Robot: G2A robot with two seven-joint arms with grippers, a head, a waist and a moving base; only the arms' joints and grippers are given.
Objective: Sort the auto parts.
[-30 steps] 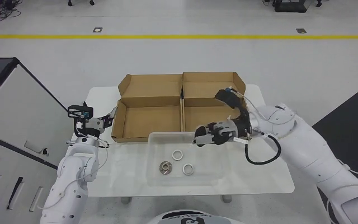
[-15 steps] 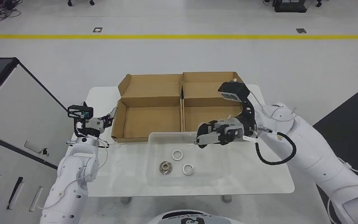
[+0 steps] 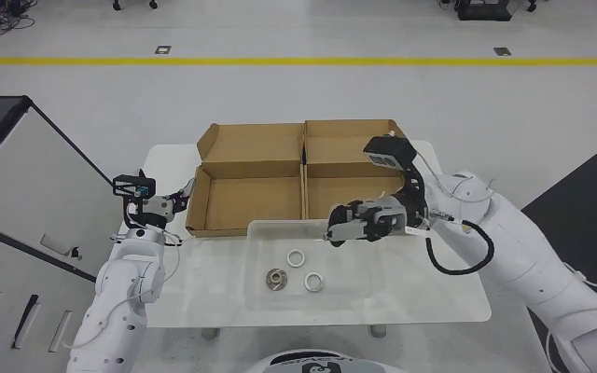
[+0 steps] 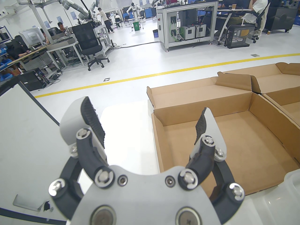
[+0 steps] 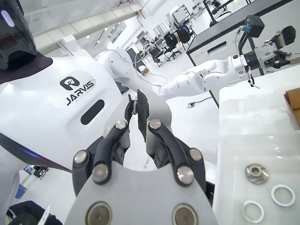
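My right gripper [image 3: 332, 233] hovers over the far edge of the clear plastic tray [image 3: 254, 270], just in front of the right cardboard box [image 3: 350, 149]. In the right wrist view this gripper [image 5: 136, 101] is shut on a small dark threaded bolt [image 5: 133, 106]. A metal flanged hub [image 3: 275, 278] and two white rings [image 3: 297, 258] [image 3: 313, 281] lie in the tray; the hub [image 5: 256, 170] and rings [image 5: 283, 195] [image 5: 253, 210] also appear in the right wrist view. My left gripper [image 3: 183, 200] [image 4: 147, 120] is open and empty beside the left cardboard box [image 4: 222, 139].
The two open cardboard boxes [image 3: 247, 200] stand side by side at the back of the white table [image 3: 438, 294], their flaps raised. A white panel [image 3: 51, 186] stands off the table's left side. Bare tabletop lies right of the tray.
A second ago the right wrist sat lower with its camera angled down; it has since turned and risen with the bolt held. Nothing has shifted in the last half second. The left arm is still.
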